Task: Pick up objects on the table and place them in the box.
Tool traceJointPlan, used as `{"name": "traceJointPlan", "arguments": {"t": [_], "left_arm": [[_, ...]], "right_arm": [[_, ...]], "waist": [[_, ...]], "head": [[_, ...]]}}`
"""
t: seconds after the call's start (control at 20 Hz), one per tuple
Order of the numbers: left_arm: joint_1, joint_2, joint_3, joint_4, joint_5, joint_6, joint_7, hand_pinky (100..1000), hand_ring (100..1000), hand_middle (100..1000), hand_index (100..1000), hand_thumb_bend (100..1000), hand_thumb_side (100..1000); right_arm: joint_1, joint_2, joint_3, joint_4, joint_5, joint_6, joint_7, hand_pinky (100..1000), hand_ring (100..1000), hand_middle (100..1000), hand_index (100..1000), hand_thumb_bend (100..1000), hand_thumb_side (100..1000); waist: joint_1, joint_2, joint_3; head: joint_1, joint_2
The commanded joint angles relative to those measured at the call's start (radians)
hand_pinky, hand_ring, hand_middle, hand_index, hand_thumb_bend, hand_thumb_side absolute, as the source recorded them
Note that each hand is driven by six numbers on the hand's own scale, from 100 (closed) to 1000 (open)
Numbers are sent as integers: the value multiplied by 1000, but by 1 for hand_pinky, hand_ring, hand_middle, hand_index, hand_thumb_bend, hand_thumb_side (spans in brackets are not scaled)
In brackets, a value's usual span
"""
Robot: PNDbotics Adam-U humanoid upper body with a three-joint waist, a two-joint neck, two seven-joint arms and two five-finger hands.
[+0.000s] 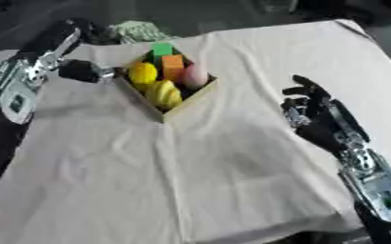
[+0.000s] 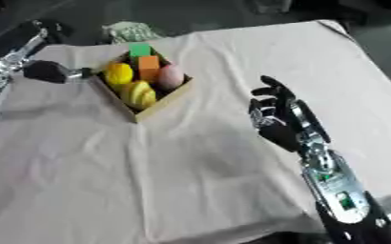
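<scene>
A small cardboard box (image 1: pixel 190 99) stands on the cloth-covered table at the back left. Inside it lie a green block (image 1: pixel 161 49), an orange block (image 1: pixel 173 65), a round yellow fruit (image 1: pixel 143 73), a pink egg-shaped thing (image 1: pixel 195 76) and a yellow banana-like bunch (image 1: pixel 165 93). My left hand (image 1: pixel 82 70) sits right against the box's left rim, raised over the cloth. My right hand (image 2: pixel 275 116) hovers open over bare cloth to the right of the box, fingers pointing away from me and holding nothing.
The table (image 1: pixel 232 181) is covered with a creased white cloth. A green-and-white patterned bundle (image 1: pixel 138 31) lies beyond the box at the table's far edge. The table's right edge runs well to the right of my right arm.
</scene>
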Motion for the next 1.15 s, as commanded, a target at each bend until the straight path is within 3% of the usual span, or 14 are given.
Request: {"name": "traceJointPlan", "arguments": {"t": [0.05, 0.3, 0.6, 0.85, 1.15], "left_arm": [[38, 37, 67, -98, 55, -4, 42, 651, 636, 646, 775, 534, 512], [173, -9, 131, -234, 138, 61, 125, 629, 622, 626, 748, 421, 444], [338, -117, 131, -399, 240, 84, 227, 653, 669, 672, 775, 405, 472], [474, -198, 114, -533, 323, 119, 305, 661, 681, 680, 778, 385, 470], [625, -251, 103, -640, 431, 125, 316, 661, 683, 680, 781, 369, 460]], "right_arm": [[-4, -19, -13, -13, 1, -2, -12, 657, 706, 763, 961, 100, 341], [13, -18, -27, -30, 7, -8, -37, 651, 698, 756, 958, 100, 335], [57, -5, -50, -80, 3, -15, -80, 647, 693, 752, 956, 100, 330], [94, 4, -67, -134, 6, -17, -107, 648, 694, 752, 957, 100, 310], [137, 14, -85, -176, 3, -16, -133, 648, 695, 753, 957, 100, 266]], "waist": [[-3, -20, 17], [-5, -25, 67], [-13, -20, 123], [-19, -14, 145], [-22, -17, 145]], "head": [[-10, 8], [-17, 9], [-10, 9], [2, 9], [6, 9]]}}
